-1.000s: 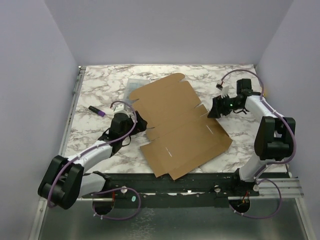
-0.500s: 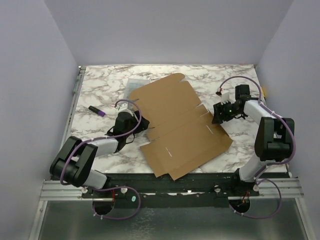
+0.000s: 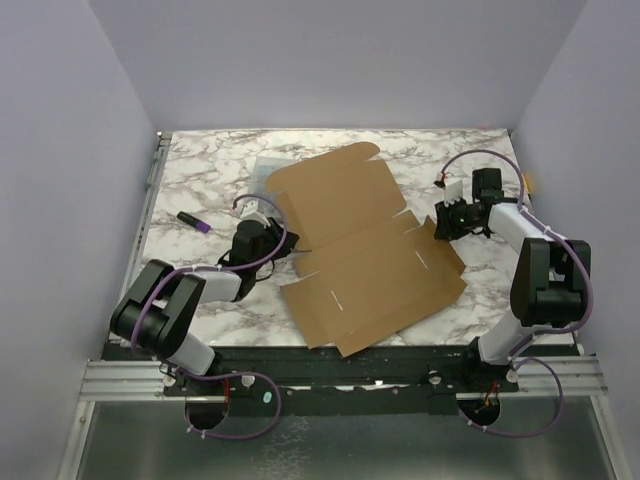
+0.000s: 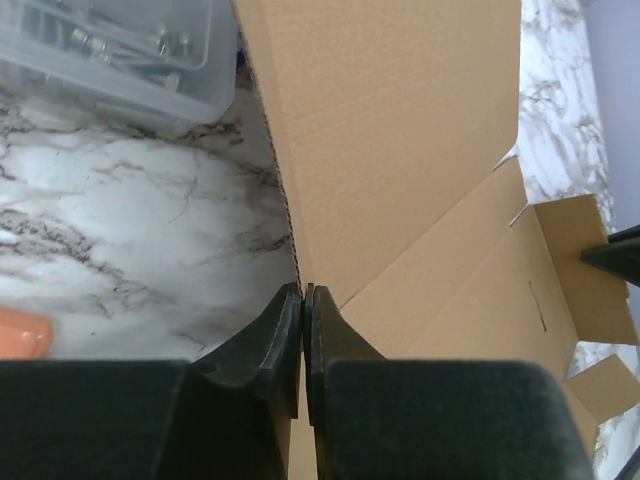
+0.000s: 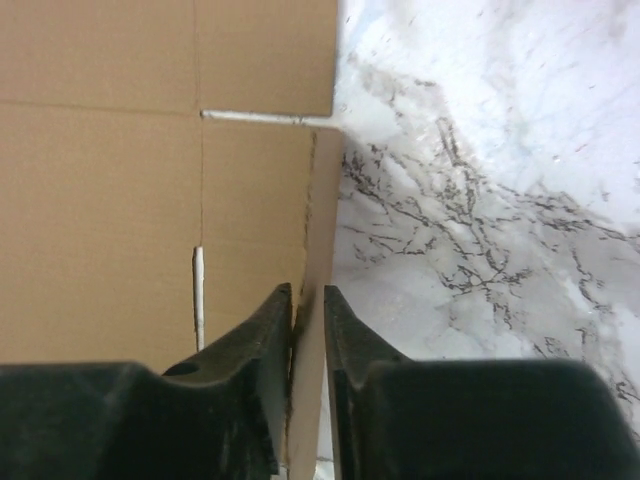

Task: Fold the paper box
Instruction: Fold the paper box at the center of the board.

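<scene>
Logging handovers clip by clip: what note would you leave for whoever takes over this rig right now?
Left gripper: shut on the left edge of the paper box.
Right gripper: shut on a flap at its right edge.
Box: mostly unfolded sheet, mid marble table, between the arms.
Done: both sides gripped.
Left: the right wall is still being folded up; all other folds and tab tucks remain.

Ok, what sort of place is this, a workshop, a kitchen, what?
Probably a lab robot cell: plain lilac walls box in a marble-patterned table, and a left arm and right arm are mounted on a metal rail at its near edge, with a paper box between them.
</scene>
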Tool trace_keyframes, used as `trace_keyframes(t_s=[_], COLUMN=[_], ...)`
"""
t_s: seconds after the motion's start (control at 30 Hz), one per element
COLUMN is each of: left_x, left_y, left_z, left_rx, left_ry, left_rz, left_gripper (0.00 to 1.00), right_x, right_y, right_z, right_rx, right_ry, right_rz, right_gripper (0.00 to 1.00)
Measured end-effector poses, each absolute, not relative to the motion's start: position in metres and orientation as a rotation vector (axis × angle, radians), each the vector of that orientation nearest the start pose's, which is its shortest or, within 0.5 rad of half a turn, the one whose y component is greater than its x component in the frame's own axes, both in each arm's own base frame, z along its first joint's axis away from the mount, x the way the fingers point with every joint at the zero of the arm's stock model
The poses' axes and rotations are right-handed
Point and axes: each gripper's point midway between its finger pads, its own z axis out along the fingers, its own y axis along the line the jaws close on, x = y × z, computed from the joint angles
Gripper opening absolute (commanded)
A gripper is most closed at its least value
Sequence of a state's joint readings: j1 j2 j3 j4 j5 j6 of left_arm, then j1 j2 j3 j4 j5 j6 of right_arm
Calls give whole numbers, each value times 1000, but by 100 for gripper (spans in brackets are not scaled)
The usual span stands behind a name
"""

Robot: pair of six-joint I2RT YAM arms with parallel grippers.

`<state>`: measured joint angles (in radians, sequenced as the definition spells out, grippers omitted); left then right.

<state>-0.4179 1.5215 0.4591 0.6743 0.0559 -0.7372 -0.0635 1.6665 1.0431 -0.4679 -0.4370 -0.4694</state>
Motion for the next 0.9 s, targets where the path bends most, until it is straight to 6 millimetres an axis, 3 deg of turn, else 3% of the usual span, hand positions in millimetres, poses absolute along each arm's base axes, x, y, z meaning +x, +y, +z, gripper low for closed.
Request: trace_keyframes(t_s=[0.17,0.5,0.53,0.63,0.7,0.77,0.9], left_x=[350,323,320,309,302,294,284], left_y=[-201,-211,-213,-216,-217,-216,-218], left_z=[87,134,137,143,146,146,151], left_rx=[-253,-73,-55,-12,7,26,68], left_ry=[1960,1813,1805,1787,1776,1768,1744], left_rz=[-850,-988,-1004,-1046,-1060,-1064,-1065], left_gripper=[6,6,6,6,5,5,2], right_x=[372,407,410,419,419,416,399], right_y=[32,28,28,34,42,49,57], right_z=[67,114,118,130,133,132,117], right_rx=[-639,-600,-596,-601,-626,-649,-677], right_ry=[2399,2236,2225,2190,2175,2179,2241], right_rz=[330,238,237,271,329,392,478], right_gripper=[12,6,9,40,53,60,65])
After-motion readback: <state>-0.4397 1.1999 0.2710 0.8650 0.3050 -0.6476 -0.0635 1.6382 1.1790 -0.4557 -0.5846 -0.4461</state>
